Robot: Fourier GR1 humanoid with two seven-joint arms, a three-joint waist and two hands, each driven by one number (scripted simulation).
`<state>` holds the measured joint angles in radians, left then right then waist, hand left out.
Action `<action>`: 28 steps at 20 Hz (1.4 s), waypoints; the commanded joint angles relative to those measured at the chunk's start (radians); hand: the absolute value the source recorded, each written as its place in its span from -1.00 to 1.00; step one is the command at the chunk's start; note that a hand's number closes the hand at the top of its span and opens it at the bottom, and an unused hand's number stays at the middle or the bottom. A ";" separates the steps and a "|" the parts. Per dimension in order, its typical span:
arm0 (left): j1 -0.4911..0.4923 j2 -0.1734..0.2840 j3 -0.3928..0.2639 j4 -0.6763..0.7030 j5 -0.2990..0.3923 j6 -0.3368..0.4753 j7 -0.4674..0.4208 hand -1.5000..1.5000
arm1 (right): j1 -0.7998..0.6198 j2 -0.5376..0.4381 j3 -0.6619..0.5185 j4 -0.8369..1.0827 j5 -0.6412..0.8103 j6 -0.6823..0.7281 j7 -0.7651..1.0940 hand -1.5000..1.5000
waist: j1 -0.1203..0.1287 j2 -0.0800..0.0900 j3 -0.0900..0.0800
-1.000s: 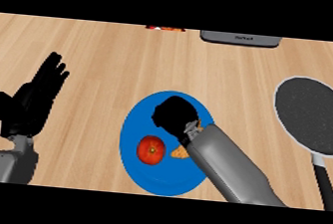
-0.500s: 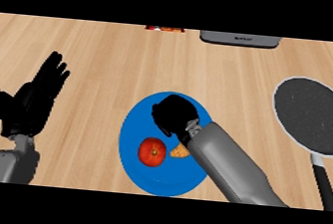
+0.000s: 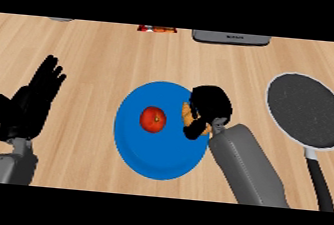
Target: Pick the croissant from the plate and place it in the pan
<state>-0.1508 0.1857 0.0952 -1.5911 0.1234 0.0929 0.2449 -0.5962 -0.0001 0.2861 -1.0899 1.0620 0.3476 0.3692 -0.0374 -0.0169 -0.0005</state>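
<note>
— Desk [image 3: 94, 53] of pale wood, seen from steeply above. What sits in the middle?

— A round blue plate [image 3: 155, 158]. On it lies a red tomato [image 3: 153, 119], and just right of that the croissant [image 3: 189, 114], close to the plate's right rim.

— Is a hand on the croissant?

— Yes. The right hand [image 3: 209, 108] covers it from the right, its black fingers [image 3: 194, 129] curled round the pastry, so only an orange-brown strip shows. The croissant is at the plate, not in the pan.

— Where is the pan?

— At the right, well apart from the plate: a dark round pan [image 3: 307, 110] with a pale rim, its handle pointing toward the near edge.

— And the other hand?

— The left hand [image 3: 26, 107] rests at the left, fingers straight and spread, touching nothing.
</note>
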 commanded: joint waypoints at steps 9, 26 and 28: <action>0.002 -0.021 -0.024 -0.001 -0.028 0.015 -0.001 0.00 | -0.074 -0.040 0.056 -0.468 0.297 -0.041 0.461 1.00 | 0.013 0.006 0.000; -0.042 0.001 0.021 0.062 -0.015 -0.030 -0.037 0.00 | 0.000 -0.242 -0.322 -0.735 0.192 0.036 0.360 1.00 | 0.031 0.018 0.001; 0.010 -0.024 -0.010 0.013 -0.026 -0.022 -0.031 0.00 | 0.077 -0.299 -0.383 -0.692 0.166 -0.068 0.267 1.00 | 0.034 0.018 0.001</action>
<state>-0.1584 0.1732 0.0914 -1.5906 0.1063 0.0722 0.2357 -0.6015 -0.2209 0.0063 -1.8005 1.2715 0.3784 0.7376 -0.0031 -0.0007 0.0000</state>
